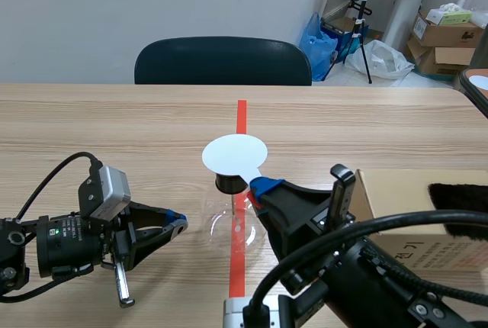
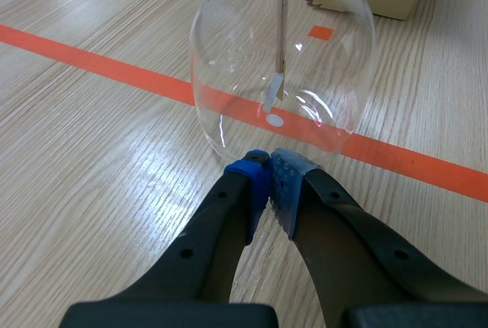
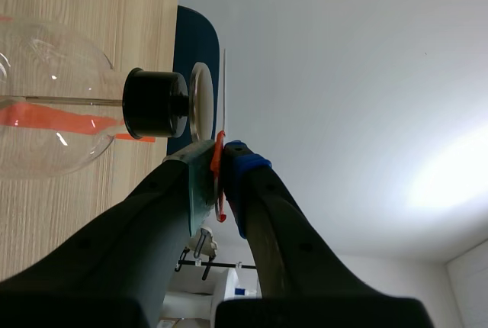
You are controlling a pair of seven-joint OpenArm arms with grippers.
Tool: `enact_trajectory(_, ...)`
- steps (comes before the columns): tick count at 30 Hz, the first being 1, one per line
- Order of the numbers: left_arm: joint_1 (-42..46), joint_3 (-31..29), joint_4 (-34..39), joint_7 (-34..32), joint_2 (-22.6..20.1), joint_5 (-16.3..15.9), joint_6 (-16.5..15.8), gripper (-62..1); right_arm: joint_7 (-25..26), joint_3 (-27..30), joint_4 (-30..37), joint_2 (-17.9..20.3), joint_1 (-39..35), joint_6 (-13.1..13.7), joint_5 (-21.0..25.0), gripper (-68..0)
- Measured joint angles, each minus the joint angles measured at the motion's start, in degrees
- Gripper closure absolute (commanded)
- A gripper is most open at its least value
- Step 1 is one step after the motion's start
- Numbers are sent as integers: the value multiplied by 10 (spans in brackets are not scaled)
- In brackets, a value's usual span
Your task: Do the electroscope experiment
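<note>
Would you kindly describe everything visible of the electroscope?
The electroscope is a clear round glass flask, upright on the table over the orange tape line. A black stopper plugs its neck; a thin metal rod hangs inside. The shut left pincer sits near its base; the right pincer holds a white disc above it.

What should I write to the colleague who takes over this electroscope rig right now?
Left gripper: shut on nothing, low beside the glass flask.
Right gripper: shut on a thin white paddle, held over the flask's black stopper; contact cannot be told.
The flask stands on the orange line.
Done: paddle at the top.
Left, probably: watch the strip inside, then withdraw the paddle.
</note>
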Motion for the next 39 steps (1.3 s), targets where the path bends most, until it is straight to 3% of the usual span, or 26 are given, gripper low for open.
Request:
enact_trajectory(6,0,0,0,0,0,0,0,-36,-46,0,0,0,0,0,0,-17)
enact_trajectory(29,0,0,0,0,0,0,0,-36,-356,0,0,0,0,0,0,-17)
enact_trajectory(39,0,0,0,0,0,0,0,-36,-394,0,0,0,0,0,0,-17)
